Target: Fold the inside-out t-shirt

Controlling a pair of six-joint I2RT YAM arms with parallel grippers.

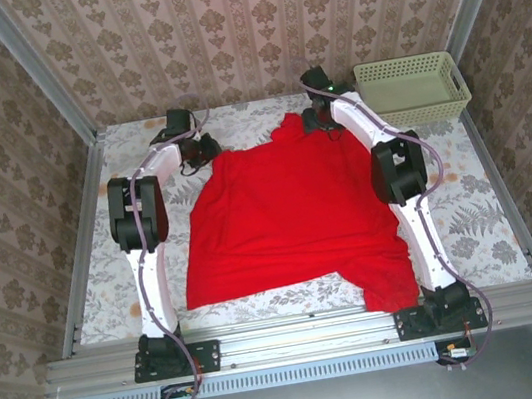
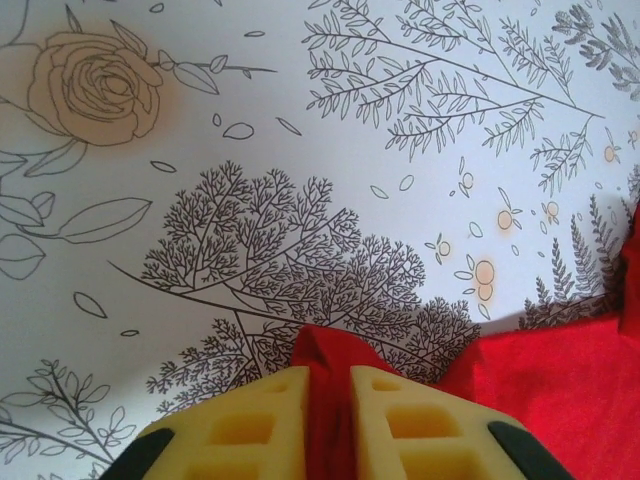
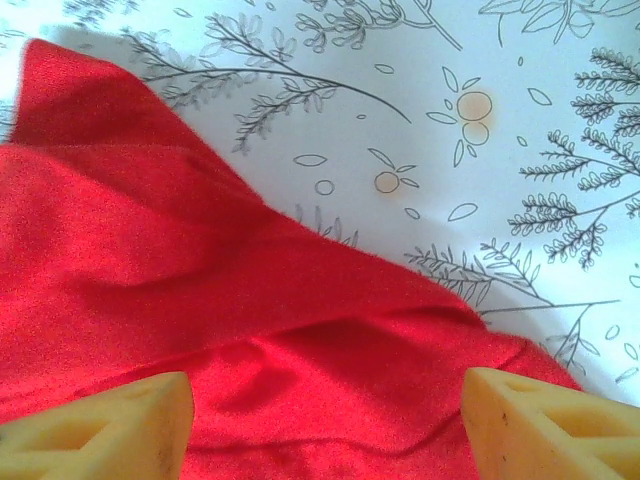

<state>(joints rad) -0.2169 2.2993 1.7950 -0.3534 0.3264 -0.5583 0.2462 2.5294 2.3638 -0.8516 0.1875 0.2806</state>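
Observation:
The inside-out t-shirt (image 1: 293, 210) is bright red and lies spread over the middle of the patterned table, one part hanging over the near edge at the right. At the shirt's far left corner my left gripper (image 1: 205, 149) is shut on a pinch of red cloth (image 2: 330, 385) between its yellow fingers (image 2: 250, 425). Over the far right corner my right gripper (image 1: 319, 118) stands open, its fingers (image 3: 120, 420) wide apart above the wrinkled t-shirt (image 3: 250, 330), with nothing pinched.
A pale green basket (image 1: 413, 90) stands at the back right, close to the right arm. Patterned walls close in the table on three sides. Bare tablecloth (image 1: 111, 275) shows left of the shirt and at the near right (image 1: 483, 226).

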